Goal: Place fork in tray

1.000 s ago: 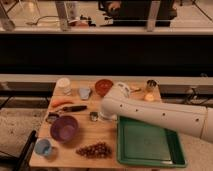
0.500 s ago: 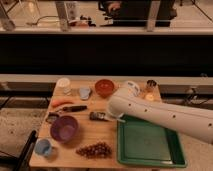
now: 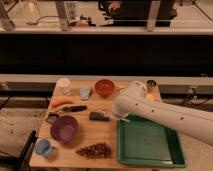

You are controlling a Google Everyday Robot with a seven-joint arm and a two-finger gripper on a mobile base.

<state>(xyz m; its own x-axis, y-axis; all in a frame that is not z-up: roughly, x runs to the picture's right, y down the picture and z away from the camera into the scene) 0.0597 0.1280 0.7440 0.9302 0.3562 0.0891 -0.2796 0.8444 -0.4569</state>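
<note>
Once the gripper [image 3: 111, 111] was raised above the table [image 3: 102, 131], the fork [image 3: 93, 116] lay right at its tip, mostly hidden. I could not tell if it held the fork yet. The tray [image 3: 150, 145] sat just beside it, still bare, so moving over it probably came next.

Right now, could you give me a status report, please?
Gripper raised over table, beside green tray. Fork mostly hidden. Nothing between gripper and tray.

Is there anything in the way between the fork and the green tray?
Nothing visible. The claw is raised over the table just left of the tray, mostly hiding the fork, and only bare wood lies between. The arm crosses the tray's corner.
</note>
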